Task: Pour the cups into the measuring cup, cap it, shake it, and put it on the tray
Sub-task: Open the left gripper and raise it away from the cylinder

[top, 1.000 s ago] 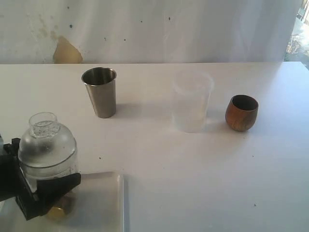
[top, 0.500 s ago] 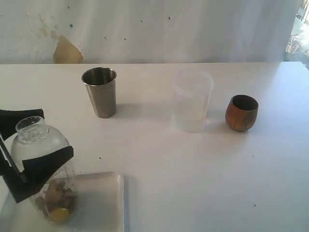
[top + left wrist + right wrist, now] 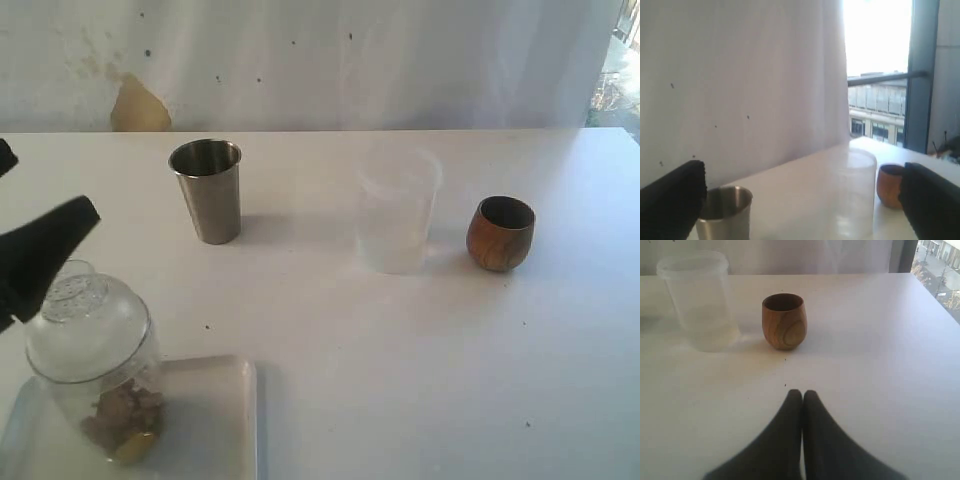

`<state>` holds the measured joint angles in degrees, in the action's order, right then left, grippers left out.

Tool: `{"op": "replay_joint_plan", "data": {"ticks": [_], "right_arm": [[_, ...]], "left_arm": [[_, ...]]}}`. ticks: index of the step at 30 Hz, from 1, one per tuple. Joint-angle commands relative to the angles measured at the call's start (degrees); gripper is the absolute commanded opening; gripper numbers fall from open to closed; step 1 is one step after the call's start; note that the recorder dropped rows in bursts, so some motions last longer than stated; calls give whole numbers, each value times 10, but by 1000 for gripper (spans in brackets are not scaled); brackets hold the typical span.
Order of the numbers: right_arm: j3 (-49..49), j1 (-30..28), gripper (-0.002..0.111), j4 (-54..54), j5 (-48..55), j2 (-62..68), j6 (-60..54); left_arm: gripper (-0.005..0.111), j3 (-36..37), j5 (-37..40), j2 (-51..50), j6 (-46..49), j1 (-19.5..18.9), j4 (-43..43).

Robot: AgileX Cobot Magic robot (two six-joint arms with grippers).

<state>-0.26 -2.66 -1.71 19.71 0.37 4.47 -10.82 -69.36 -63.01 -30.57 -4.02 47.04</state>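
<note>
Left gripper (image 3: pixel 802 175): the fingers are spread wide and nothing is held between them. In the exterior view it is seen at the left edge, raised at about 11 o'clock from the measuring cup.
Measuring cup (image 3: pixel 100 395): it is stood upright on the left part of the tray, at about 7 o'clock of the tabletop. Brown bits and a yellowish piece are seen at its bottom.
Cap (image 3: pixel 88 330): it is seated on the measuring cup, with the strainer neck turned up.
Tray (image 3: pixel 215 420): it is laid flat at the near left of the table (image 3: pixel 400 360) and is cut off by the picture's edge.
Steel tumbler (image 3: pixel 207 190): it is stood upright at about 1 o'clock from the measuring cup, well apart from it.
Frosted cup (image 3: pixel 398 210): it is stood upright at 3 o'clock from the steel tumbler, between it and the wooden cup.
Wooden cup (image 3: pixel 500 233): it is stood upright near the frosted cup, at about 4 o'clock from it, and the two are not touching.
Right gripper (image 3: pixel 802 396): the fingers are pressed together with nothing between them. It is shown only in its own wrist view, pointed toward the wooden cup and well apart from it.
</note>
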Motion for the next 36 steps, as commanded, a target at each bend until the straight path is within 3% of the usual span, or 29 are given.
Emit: {"op": "replay_joint_plan", "data": {"ticks": [1, 3, 6, 11, 16, 18, 22, 29, 31, 36], "right_arm": [[3, 3, 0, -2, -2, -4, 3], [3, 3, 0, -2, -2, -4, 3], [3, 3, 0, -2, -2, -4, 3], [3, 3, 0, -2, -2, -4, 3], [3, 3, 0, -3, -2, -4, 3], [3, 3, 0, -3, -2, -4, 3], [3, 3, 0, -3, -2, -4, 3], [3, 3, 0, -3, -2, -4, 3], [3, 3, 0, -3, -2, -4, 3], [3, 3, 0, -2, -2, -4, 3]], "left_arm": [[84, 0, -6, 50, -62, 1, -48], [56, 0, -6, 74, -64, 1, -48], [3, 0, -6, 109, -64, 1, -44], [0, 0, -4, 168, -130, 1, -48], [0, -5, 227, 246, -170, 1, -43], [0, -24, 347, 287, -248, 1, -8], [0, -73, 515, 356, -450, 1, 209], [0, -115, 561, 450, -761, 1, 529], [0, -117, 581, 470, -788, 1, 529], [0, -117, 599, 505, -755, 1, 529]]}}
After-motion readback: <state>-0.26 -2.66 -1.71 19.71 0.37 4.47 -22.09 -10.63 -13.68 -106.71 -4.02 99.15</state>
